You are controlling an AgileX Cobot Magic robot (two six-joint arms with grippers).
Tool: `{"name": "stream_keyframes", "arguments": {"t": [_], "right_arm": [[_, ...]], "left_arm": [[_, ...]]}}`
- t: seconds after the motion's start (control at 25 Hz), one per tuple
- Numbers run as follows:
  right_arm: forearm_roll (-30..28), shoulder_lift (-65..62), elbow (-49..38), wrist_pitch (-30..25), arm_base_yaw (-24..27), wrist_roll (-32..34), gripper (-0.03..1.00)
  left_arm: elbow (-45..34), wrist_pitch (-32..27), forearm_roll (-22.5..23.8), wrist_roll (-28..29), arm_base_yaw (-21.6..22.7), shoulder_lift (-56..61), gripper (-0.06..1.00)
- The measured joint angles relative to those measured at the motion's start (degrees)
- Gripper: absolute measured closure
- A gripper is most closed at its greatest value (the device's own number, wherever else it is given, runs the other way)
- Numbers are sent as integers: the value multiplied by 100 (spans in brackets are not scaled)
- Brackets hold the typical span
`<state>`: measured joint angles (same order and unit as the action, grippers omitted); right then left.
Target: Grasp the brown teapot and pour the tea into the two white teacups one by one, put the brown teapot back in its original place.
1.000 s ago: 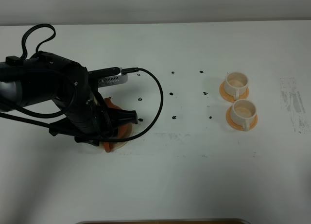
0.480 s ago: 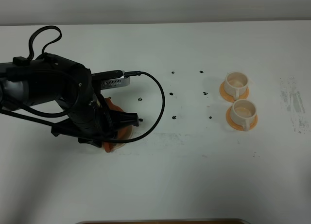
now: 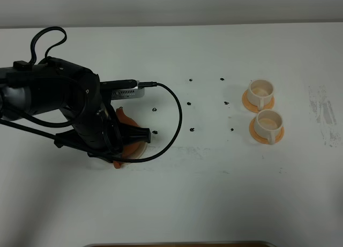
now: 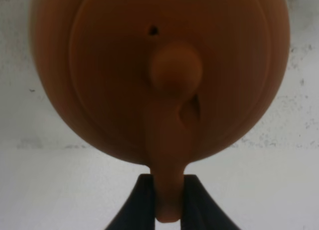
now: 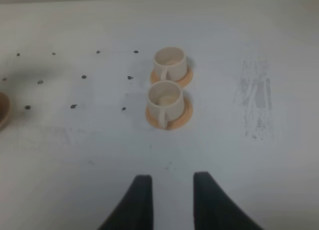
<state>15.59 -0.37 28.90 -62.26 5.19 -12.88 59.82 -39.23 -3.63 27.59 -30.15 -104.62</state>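
The brown teapot [image 4: 159, 70] fills the left wrist view from above, knobbed lid up. My left gripper [image 4: 168, 200] is shut on its loop handle, which sits pinched between the two dark fingers. In the exterior high view my left arm [image 3: 80, 113] covers most of the teapot [image 3: 124, 116], and a pale edge of the original place [image 3: 141, 149] peeks out beneath it. The two white teacups [image 3: 261, 90] [image 3: 269, 122] stand on orange saucers at the right, also seen as the farther cup [image 5: 169, 63] and the nearer cup [image 5: 164, 98]. My right gripper [image 5: 170, 182] is open and holds nothing, short of the cups.
Small black dots [image 3: 191, 103] mark the white table between the teapot and the cups. A grey scuffed patch [image 3: 321, 110] lies right of the cups. A black cable [image 3: 174, 118] loops from the left arm over the table.
The left gripper's fingers have closed onto the teapot's handle. The left arm has shifted only slightly over the teapot. The cups have not moved.
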Motion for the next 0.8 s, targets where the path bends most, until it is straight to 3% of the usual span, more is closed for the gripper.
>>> {"name": "stream_keyframes", "arguments": {"t": [0.56, 0.8], "right_arm": [[0, 0, 0, 0, 0, 0, 74], [0, 0, 0, 0, 0, 0, 74]], "left_arm": [[65, -164, 480, -174, 3, 519, 82], [243, -295, 689, -797, 3, 672, 82]]}}
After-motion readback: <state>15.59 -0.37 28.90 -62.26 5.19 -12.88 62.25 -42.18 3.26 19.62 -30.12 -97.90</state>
